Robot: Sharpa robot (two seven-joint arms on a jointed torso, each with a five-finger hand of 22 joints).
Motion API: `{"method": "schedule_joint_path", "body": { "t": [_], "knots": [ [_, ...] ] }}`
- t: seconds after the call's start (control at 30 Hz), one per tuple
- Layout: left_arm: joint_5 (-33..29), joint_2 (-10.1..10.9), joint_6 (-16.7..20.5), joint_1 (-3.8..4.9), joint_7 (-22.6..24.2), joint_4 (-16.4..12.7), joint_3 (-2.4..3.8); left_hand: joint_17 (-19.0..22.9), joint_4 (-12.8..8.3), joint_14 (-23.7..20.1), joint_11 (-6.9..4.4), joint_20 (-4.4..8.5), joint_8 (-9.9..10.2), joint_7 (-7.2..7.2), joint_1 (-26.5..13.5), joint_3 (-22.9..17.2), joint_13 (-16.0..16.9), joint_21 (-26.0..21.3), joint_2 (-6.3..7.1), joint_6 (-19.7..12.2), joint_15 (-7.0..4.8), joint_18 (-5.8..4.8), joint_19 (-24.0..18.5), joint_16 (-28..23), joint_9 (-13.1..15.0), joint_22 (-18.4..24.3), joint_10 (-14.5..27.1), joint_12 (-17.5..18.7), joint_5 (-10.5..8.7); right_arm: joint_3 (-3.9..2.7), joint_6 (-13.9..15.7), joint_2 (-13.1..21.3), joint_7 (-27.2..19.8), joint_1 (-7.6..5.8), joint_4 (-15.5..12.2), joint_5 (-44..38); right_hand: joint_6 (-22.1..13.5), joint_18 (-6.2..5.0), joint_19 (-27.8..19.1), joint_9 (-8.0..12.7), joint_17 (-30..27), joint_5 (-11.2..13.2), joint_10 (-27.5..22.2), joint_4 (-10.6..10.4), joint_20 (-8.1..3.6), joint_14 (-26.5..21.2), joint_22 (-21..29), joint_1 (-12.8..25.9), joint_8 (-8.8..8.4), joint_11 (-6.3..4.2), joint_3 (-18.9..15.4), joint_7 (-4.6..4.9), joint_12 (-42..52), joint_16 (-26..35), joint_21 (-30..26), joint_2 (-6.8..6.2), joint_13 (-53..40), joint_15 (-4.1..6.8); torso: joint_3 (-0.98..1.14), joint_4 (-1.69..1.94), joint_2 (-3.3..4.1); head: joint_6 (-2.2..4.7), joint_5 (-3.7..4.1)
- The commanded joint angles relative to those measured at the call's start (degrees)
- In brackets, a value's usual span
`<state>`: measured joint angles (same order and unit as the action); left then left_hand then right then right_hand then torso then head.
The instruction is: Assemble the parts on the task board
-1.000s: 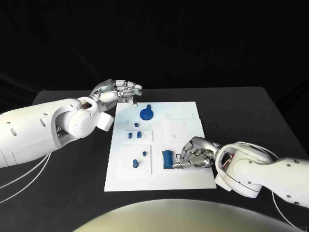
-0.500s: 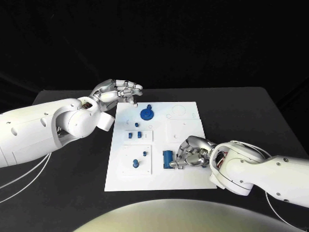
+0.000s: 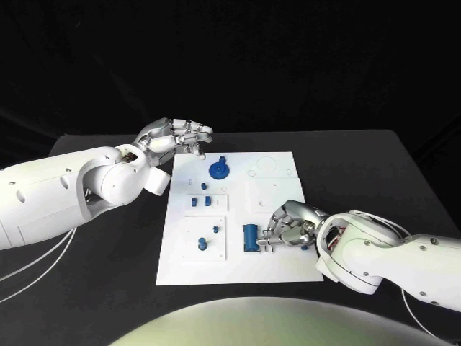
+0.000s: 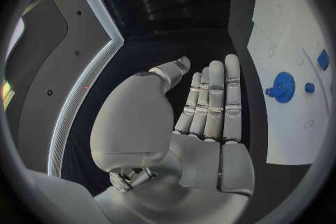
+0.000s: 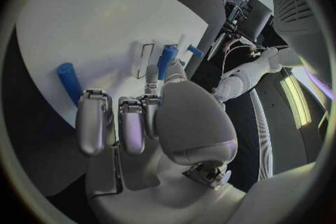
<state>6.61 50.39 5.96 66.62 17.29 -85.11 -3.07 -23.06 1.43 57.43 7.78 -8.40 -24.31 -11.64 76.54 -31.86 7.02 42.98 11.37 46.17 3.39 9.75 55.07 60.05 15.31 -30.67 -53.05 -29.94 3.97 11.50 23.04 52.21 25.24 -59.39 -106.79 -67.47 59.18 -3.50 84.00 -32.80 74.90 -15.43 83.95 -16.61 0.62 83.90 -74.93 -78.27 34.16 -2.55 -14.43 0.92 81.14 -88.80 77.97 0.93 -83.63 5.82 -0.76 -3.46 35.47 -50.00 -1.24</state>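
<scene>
the task board point(image 3: 277, 267) lies in the middle of the black table point(image 3: 376, 166). on it, a blue cylinder point(image 3: 251, 236) lies flat near the board's 5 o'clock area, and a blue gear point(image 3: 219, 170) sits up at about 12 o'clock; smaller blue parts point(image 3: 202, 202) stand or lie toward 9 and 7 o'clock.

the right hand point(image 3: 291, 229) hovers just at 3 o'clock of the cylinder, its fingers point(image 5: 129, 123) curled down side by side. whether they touch the cylinder, i cannot tell; nothing looks pinched.

the left hand point(image 3: 176, 135) waits off the board's far corner, about 11 o'clock from the gear, holding nothing; in the wrist view its fingers point(image 4: 213, 101) lie straight and pressed together.

likely trouble: the cylinder lies on its side and could roll when nudged. if the right hand closes off-centre, the cylinder may skid toward the parts at 9 o'clock or slip out of the grasp.
</scene>
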Motion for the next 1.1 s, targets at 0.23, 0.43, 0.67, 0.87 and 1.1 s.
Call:
{"method": "schedule_joint_path", "body": {
  "t": [0.23, 0.43, 0.67, 0.87, 1.1],
  "knots": [
    [0.05, -0.09, -0.5, 0.03, 0.4, -0.07, 0.04, -0.04, 0.05, -0.44, -0.1, -0.42, -0.2, 0.07, 0.13, 0.39, 0.07, -0.21, -0.48, -0.29, 0.12, 0.74, 0.05, 0.14, 0.08, 0.09, 0.45, -0.18, -0.12, -0.04, 4.59, 6.45, -11.07, -2.42, -2.93, 5.52, -7.78, 0.43, 0.67, 1.86, 9.98, -0.35, 0.82, 0.49, 1.0, 5.05, -8.56, -6.24, -5.25, 2.26, -0.44, 3.36, -3.63, 0.84, -2.13, -0.28, 2.67, -1.66, -0.13, -0.07, -0.13, 0.0, 0.48],
    [0.05, -0.12, -0.4, 0.03, 0.45, -0.1, 0.04, -0.03, 0.1, -0.52, -0.1, -0.43, -0.37, 0.08, 0.13, 0.43, 0.08, -0.27, -0.46, -0.36, 0.14, 0.74, 0.03, 0.15, 0.09, 0.12, 0.51, -0.32, -0.13, 0.01, 3.64, 12.26, -11.69, -4.3, -3.45, 3.91, -8.36, 0.41, 0.69, 4.17, 10.02, -0.3, 0.66, 0.53, 2.55, 5.04, -8.7, -9.85, -10.09, 3.74, -1.1, 5.02, -3.68, 0.83, -2.15, -0.72, 2.77, -3.11, -0.22, 0.03, -0.11, 0.0, 1.23],
    [0.06, -0.47, -0.48, 0.01, 0.55, 0.2, 0.02, -0.03, 0.11, -0.53, -0.1, -0.43, -0.4, 0.08, 0.12, 0.44, 0.09, -0.28, -0.46, -0.36, 0.13, 0.73, 0.02, 0.15, 0.09, 0.12, 0.51, -0.35, -0.13, 0.18, 1.85, 15.8, -8.87, -3.03, -3.81, -2.39, -4.47, 0.35, 0.67, 5.25, 9.78, -0.2, 0.55, 0.05, 2.6, 4.97, -8.77, -8.8, -11.97, 3.33, -3.22, 4.44, -4.02, 0.95, -2.26, -0.8, 3.1, -2.84, -0.1, -0.19, 0.08, 0.0, 1.78],
    [0.07, -0.56, -0.61, 0.0, 0.55, 0.31, 0.0, -0.03, 0.11, -0.53, -0.1, -0.43, -0.4, 0.08, 0.12, 0.44, 0.09, -0.28, -0.46, -0.36, 0.13, 0.73, 0.02, 0.15, 0.09, 0.12, 0.51, -0.35, -0.13, 0.25, 1.84, 15.81, -4.01, 0.42, -3.63, -9.17, -2.49, 0.39, 0.81, 5.35, 9.68, -0.14, 0.56, -0.12, 2.26, 4.95, -8.92, -5.23, -12.68, 2.93, -5.56, 3.99, -4.31, 1.02, -2.13, -1.09, 3.39, -2.48, 0.0, -0.18, 0.07, 0.0, 1.92],
    [0.07, -0.46, -0.7, 0.0, 0.49, 0.25, -0.01, -0.03, 0.13, -0.55, -0.1, -0.44, -0.45, 0.08, 0.12, 0.45, 0.09, -0.29, -0.47, -0.37, 0.14, 0.73, 0.01, 0.16, 0.1, 0.13, 0.53, -0.39, -0.13, 0.29, 3.04, 14.29, 0.23, 2.29, -2.8, -11.66, -1.99, 0.45, 0.95, 5.26, 9.86, -0.17, 0.73, -0.15, 2.18, 5.0, -9.07, -3.69, -12.94, 2.82, -6.06, 3.84, -4.08, 0.95, -1.87, -1.03, 3.25, -2.39, 0.01, -0.04, 0.05, 0.0, 2.06]
  ]
}}
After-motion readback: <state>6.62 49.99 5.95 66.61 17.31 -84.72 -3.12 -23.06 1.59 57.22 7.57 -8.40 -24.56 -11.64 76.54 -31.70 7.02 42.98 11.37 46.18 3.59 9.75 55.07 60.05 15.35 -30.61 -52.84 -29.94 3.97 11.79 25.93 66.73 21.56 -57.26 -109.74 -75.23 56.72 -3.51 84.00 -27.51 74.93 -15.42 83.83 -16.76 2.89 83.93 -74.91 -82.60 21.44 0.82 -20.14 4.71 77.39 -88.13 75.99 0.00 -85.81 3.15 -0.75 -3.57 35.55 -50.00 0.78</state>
